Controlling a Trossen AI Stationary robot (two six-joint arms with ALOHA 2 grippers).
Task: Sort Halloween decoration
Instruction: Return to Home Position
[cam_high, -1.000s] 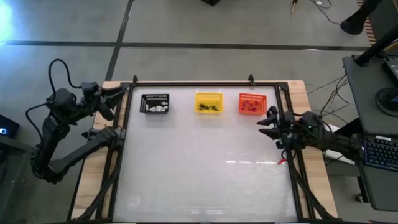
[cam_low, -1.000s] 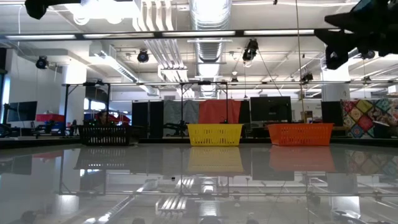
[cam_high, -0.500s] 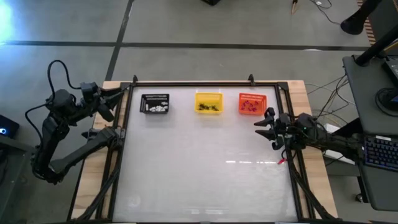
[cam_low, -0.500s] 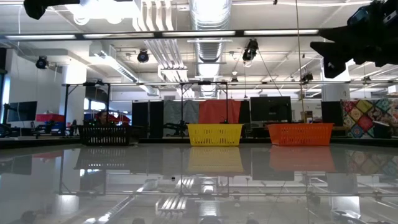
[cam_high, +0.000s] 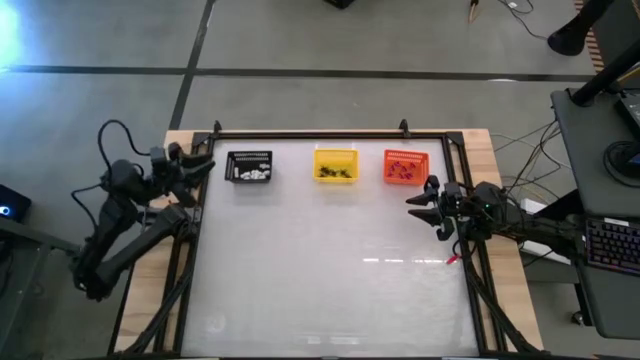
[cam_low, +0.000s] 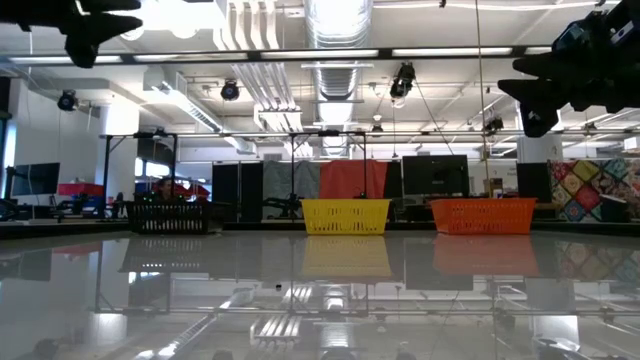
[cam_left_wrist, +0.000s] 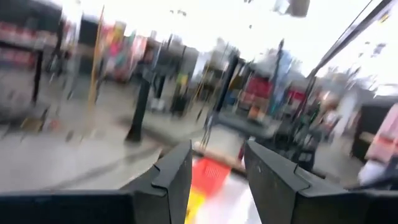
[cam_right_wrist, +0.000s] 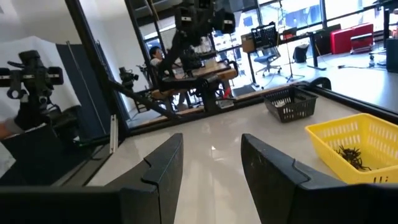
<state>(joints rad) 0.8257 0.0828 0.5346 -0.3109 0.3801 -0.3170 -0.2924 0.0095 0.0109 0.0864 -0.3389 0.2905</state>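
Observation:
Three small slatted baskets stand in a row at the table's far edge. The black basket (cam_high: 248, 166) holds white bits (cam_high: 256, 175). Black spider shapes (cam_right_wrist: 353, 155) lie in the yellow basket (cam_high: 336, 165). The orange basket (cam_high: 405, 167) holds purple-pink bits (cam_high: 402, 172). My left gripper (cam_high: 207, 163) hovers open above the table's left edge, just left of the black basket, pointing right. My right gripper (cam_high: 416, 205) hovers open over the right edge, near the orange basket's near side, pointing left. Neither has anything between its fingers (cam_left_wrist: 180, 174) (cam_right_wrist: 165, 165).
A black frame (cam_high: 310, 134) runs round the glossy white table top (cam_high: 320, 270). A small red thing (cam_high: 452, 260) lies at the right rail. Both arms hang high in the low view, the left gripper (cam_low: 95, 20) and the right gripper (cam_low: 545, 90).
My left gripper has come down and moved right, toward the black basket, most of it in the last half second. My right gripper has sunk a little and stays open. The baskets have not moved.

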